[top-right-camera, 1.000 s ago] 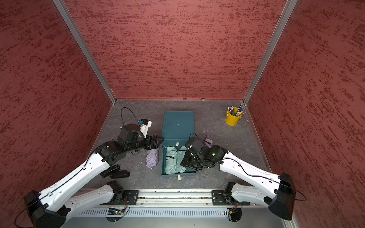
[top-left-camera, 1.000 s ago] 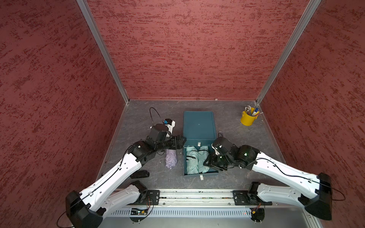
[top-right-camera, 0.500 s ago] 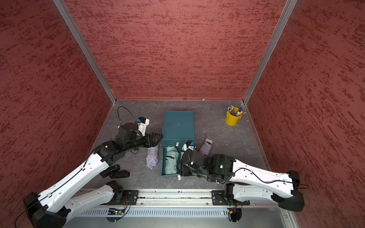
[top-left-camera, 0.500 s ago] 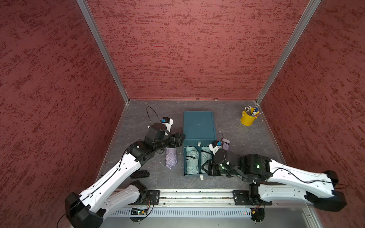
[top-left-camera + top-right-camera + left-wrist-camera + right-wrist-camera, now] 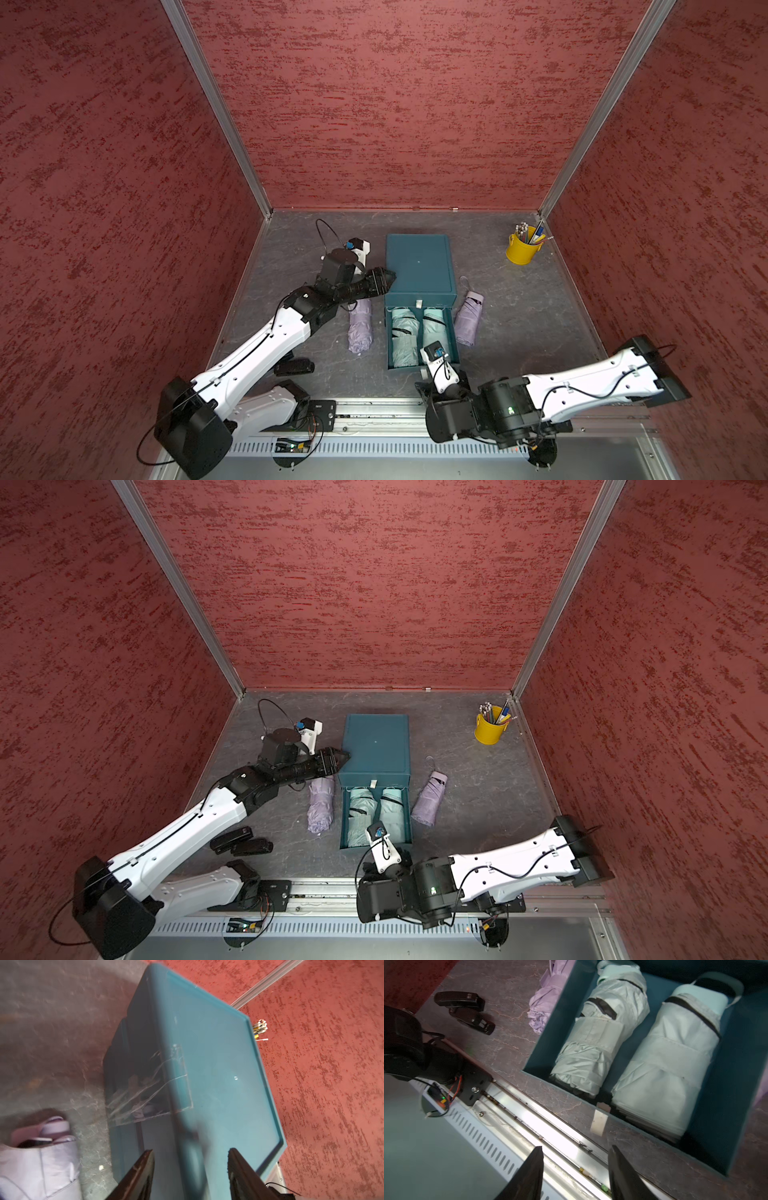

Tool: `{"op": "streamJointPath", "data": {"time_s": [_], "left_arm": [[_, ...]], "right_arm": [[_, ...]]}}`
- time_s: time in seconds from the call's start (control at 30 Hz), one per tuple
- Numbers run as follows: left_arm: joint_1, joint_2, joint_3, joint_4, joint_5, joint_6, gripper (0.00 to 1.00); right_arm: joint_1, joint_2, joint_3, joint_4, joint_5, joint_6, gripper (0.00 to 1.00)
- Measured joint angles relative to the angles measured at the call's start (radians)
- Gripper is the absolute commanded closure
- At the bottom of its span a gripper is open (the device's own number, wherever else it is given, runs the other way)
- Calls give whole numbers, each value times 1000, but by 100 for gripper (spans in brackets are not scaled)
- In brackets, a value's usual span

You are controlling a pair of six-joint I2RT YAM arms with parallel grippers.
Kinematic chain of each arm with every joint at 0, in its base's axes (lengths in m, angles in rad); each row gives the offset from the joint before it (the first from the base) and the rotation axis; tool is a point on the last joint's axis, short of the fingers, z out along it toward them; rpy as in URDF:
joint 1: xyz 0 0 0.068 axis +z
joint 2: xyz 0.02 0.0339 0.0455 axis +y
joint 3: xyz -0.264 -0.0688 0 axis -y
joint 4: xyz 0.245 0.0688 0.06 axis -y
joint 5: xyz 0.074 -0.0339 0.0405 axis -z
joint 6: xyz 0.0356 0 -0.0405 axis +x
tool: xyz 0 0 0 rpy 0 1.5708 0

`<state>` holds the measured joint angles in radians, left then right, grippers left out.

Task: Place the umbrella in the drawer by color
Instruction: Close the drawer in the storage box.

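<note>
Right wrist view: right gripper (image 5: 576,1149) fingers released, bases cut off; open drawer (image 5: 726,1095) partly cropped. Left wrist view: left gripper (image 5: 191,1152) fingers released; lilac umbrella (image 5: 41,1167) blurred, cropped

Top views evenly lit, sharp, shadows soft. Left wrist view smeared by motion blur. Glare noted on metal rail (image 5: 529,1118) in right wrist view.

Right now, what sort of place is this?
Probably a robot test booth: red panel walls box in a gray table, two arms are mounted on a metal rail, and a teal drawer box sits between them.
</note>
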<state>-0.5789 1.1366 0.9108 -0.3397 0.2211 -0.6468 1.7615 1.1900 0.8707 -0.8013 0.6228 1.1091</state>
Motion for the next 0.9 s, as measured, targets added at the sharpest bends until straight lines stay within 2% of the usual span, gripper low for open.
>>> {"op": "streamJointPath", "data": {"time_s": [0.17, 0.4, 0.53, 0.67, 0.8, 0.9], "left_arm": [[-12, 10, 0, 1, -22, -12, 44], [-20, 21, 0, 4, -49, -14, 45], [-23, 21, 0, 4, -70, -11, 44], [-25, 21, 0, 4, -74, -7, 44], [-27, 21, 0, 4, -79, -3, 43], [-29, 21, 0, 4, -84, 0, 43]], "right_arm": [[38, 19, -38, 35, 29, 43, 47], [40, 18, -139, 135, 51, 88, 46], [35, -26, -206, 171, 77, 147, 47], [28, -113, -309, 283, 79, 143, 47], [14, -141, -343, 372, 61, 124, 44], [-14, -148, -344, 440, 39, 106, 50]]}}
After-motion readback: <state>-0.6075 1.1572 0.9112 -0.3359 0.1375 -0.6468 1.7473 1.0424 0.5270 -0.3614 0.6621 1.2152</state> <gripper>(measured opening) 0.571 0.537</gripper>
